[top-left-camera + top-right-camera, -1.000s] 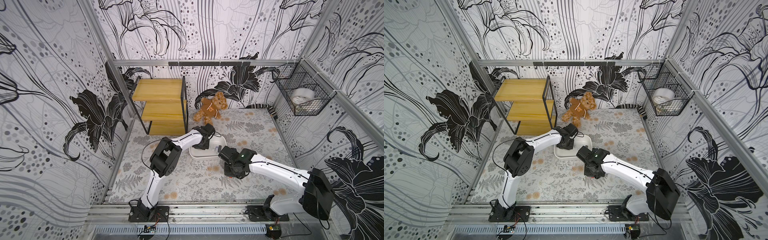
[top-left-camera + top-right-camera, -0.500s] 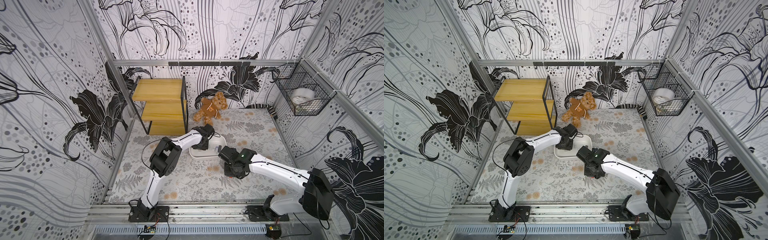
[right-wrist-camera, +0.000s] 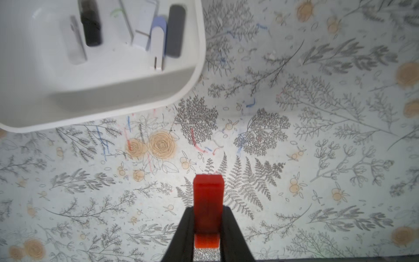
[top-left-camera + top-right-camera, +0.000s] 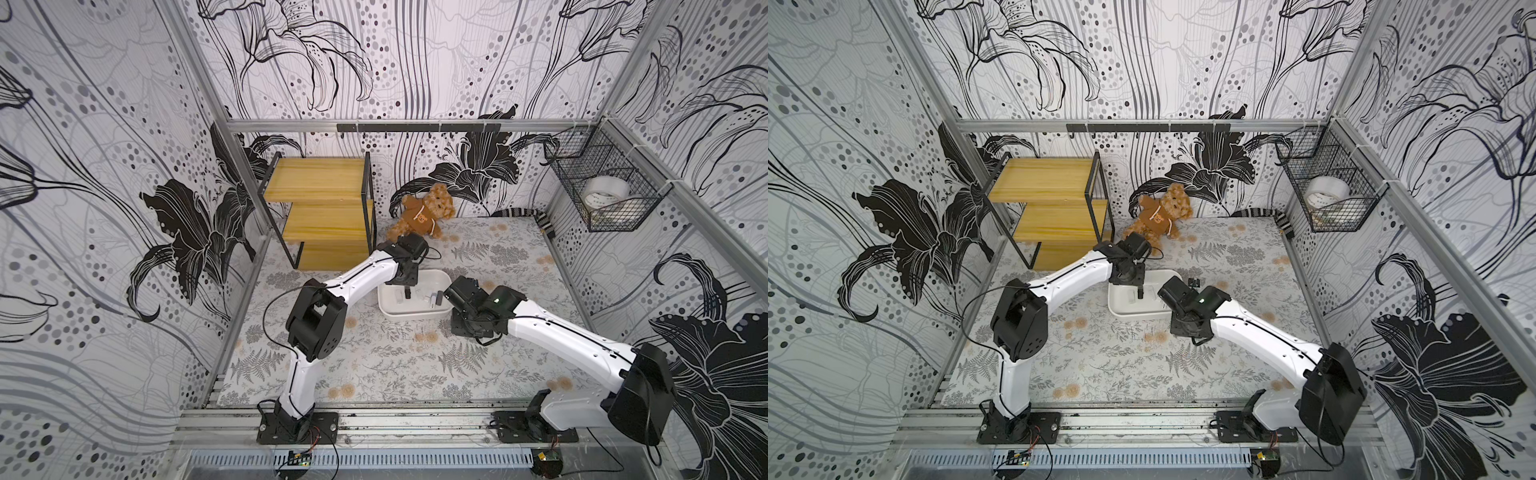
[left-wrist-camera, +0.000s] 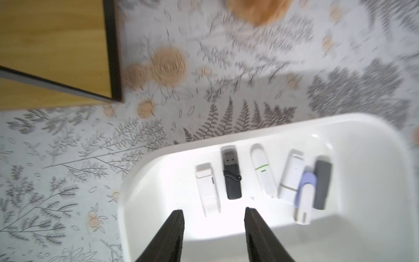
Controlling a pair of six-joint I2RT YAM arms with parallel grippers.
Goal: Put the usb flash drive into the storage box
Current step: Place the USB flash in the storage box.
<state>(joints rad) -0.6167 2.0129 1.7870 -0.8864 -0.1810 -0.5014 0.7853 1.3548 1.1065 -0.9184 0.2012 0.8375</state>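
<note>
**A:** Since the left tool (image 5: 213, 211) was shut a second ago and now stands with its jaws apart and empty, low over the shallow white plastic storage box (image 5: 249, 133), I log a release just made.

**B:** Which piece did it let go?

**A:** Probably the white rectangular usb flash drive (image 5: 207, 188), which lies flat on the box floor just ahead of the jaws. I cannot confirm that. Beside it lie a black drive with a bare metal plug (image 5: 231, 174) and a white drive with a green stripe (image 5: 263, 170). Further along is a touching cluster of three: a white drive, a lilac-and-white one and a grey one.

**B:** Is the task done, then?

**A:** Not in my judgement. The right tool (image 3: 208, 209) is clamped on a red block-shaped flash drive (image 3: 208, 195). It hangs over the fern-printed worktop (image 3: 294, 136), near the box's rounded corner but outside it. That arm has shifted in the last second.

**B:** How does the red piece look?

**A:** It is glossy and square-ended, gripped on its long sides, and it sticks out past the jaw tips. No plug is visible.
</note>
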